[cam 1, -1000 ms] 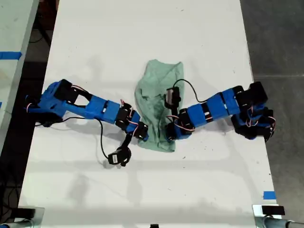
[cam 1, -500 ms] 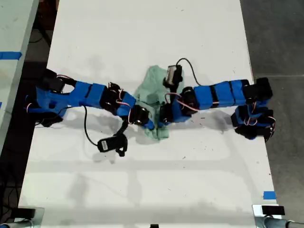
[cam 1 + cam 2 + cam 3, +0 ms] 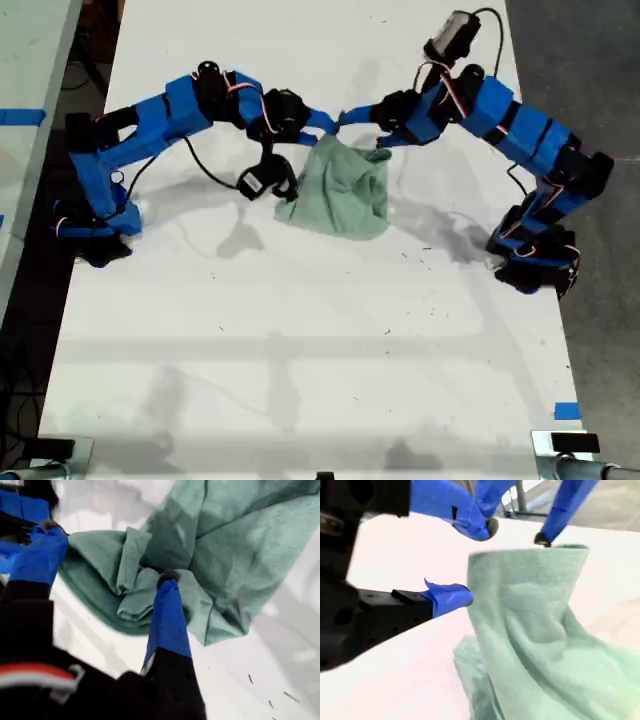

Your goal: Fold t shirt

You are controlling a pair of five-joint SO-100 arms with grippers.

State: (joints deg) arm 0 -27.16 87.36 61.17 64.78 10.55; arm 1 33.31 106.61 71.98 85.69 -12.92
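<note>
A: Mint-green t shirt (image 3: 345, 190), exterior view?
B: Near the white counter's (image 3: 300, 350) far end. Its top edge is raised where the tips of the two blue arms (image 3: 170, 105) meet.
A: First wrist view?
B: Cloth bunches against my first tool (image 3: 107, 555). I cannot tell whether it is clamped.
A: Second wrist view?
B: My second tool (image 3: 479, 562) touches the shirt's upper corner. I cannot tell its grip either.

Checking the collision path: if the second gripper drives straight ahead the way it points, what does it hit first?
The shirt: its hanging edge is already at the tip of my second gripper, so any advance pushes into the cloth. What lies behind the cloth is hidden.
</note>
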